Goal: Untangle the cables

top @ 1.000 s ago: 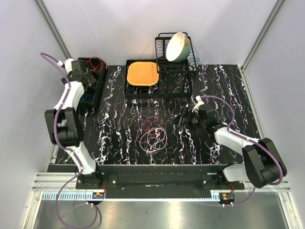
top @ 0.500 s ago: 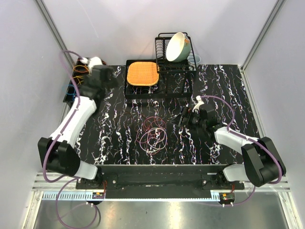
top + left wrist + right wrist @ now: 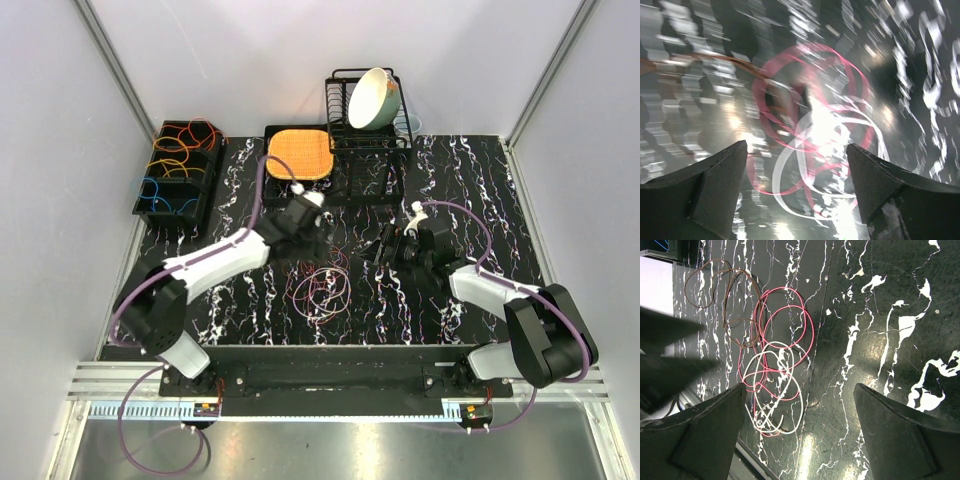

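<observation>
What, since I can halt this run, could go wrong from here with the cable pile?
1. The pink, white and brown cables overlap, so pulling one loop may drag the whole pile instead of freeing it.
2. The left gripper and right gripper, both open, are close to the pile and could bump each other.
3. The left wrist view is blurred, so a pinch on such thin wire may miss.

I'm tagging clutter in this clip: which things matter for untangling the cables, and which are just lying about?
Job: tangled cable loops; tray of sorted loops.
Lying about: dish rack; bowl; orange mat.
</observation>
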